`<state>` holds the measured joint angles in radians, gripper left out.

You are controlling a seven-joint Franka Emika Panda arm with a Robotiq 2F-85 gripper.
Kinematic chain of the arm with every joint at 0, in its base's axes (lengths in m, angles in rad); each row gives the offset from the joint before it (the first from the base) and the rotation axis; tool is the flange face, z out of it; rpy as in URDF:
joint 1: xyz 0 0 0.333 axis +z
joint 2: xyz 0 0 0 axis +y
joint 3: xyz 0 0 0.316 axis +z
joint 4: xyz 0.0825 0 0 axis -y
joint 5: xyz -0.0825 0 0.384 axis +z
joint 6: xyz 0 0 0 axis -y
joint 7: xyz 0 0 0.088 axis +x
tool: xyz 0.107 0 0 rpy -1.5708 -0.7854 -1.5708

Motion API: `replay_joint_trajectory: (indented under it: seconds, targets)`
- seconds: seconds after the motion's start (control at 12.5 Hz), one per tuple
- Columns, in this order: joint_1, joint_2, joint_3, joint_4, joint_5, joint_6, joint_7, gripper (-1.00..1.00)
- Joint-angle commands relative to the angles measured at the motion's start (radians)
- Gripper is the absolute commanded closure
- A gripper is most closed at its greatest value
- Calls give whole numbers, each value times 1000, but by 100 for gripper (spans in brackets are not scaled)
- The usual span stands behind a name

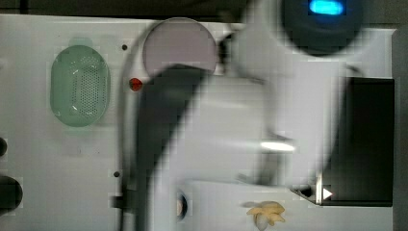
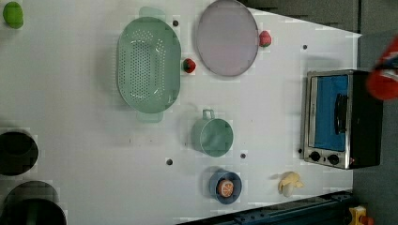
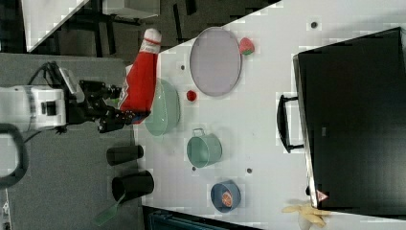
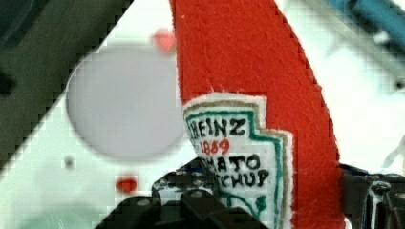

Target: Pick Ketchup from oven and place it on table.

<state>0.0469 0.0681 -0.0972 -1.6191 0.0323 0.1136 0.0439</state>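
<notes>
The ketchup (image 3: 140,72), a red felt bottle with a white cap and a shield label, is held in the air, and my gripper (image 3: 125,109) is shut on its lower end. In the right view it hangs at the table's (image 3: 268,96) left edge, over the green colander (image 3: 165,108). The wrist view has the ketchup (image 4: 248,71) close up between the dark fingers (image 4: 191,205). In the left view a red piece of the ketchup (image 2: 385,75) shows at the right edge, above the oven (image 2: 340,119). The oven's blue glass door is shut. The oven (image 1: 368,139) stands at the top view's right.
On the table (image 2: 70,93) lie a green colander (image 2: 149,65), a pale-pink plate (image 2: 227,37), two strawberries (image 2: 189,65), a teal cup (image 2: 213,136), a blue bowl (image 2: 225,186) and a yellow peel (image 2: 289,183). Black cylinders (image 3: 125,154) stand at the right view's left.
</notes>
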Motion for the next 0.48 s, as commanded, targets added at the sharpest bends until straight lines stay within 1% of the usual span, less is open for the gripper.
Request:
replay_joint_trajectory:
  seconds: [0.08,0.16,0.48]
  targets:
    - [8,0,40,-146,-19,3,1,-29]
    - [8,0,43,-204,-19,47,1,-29]
    - [5,7,23,-456,-19,316,2,-29]
